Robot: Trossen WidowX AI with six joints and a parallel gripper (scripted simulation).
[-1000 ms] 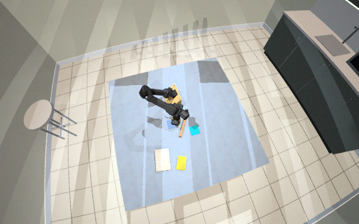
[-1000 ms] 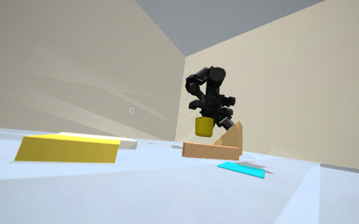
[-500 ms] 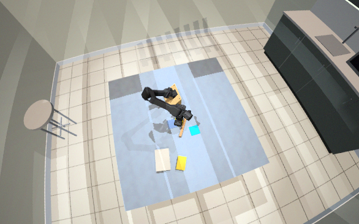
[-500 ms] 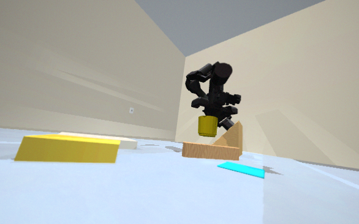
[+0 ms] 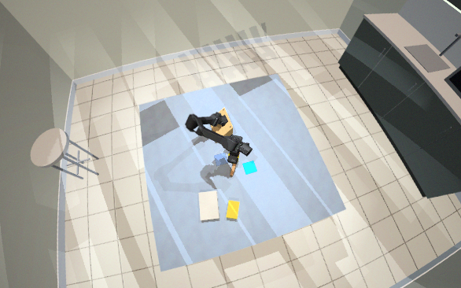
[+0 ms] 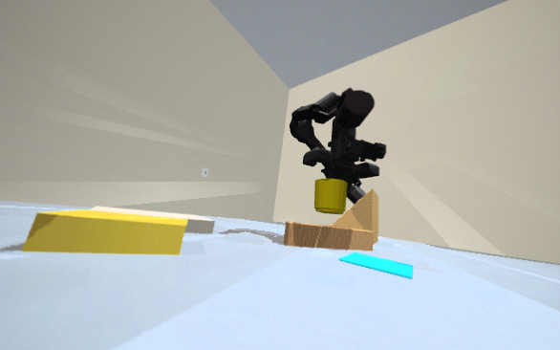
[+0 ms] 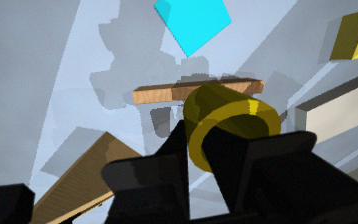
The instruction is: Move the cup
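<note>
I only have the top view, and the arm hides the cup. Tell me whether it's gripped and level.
Observer: Exterior view: the yellow cup hangs upright from the gripper, off the surface.
Operator: Give me the grip.
Observer: Wrist view: the fingers pinch the cup's wall, one inside, one outside.
Operator: Report clearance over the wooden bar.
Observer: Exterior view: the cup's base shows above the wooden bar's top edge, with a gap between them.
</note>
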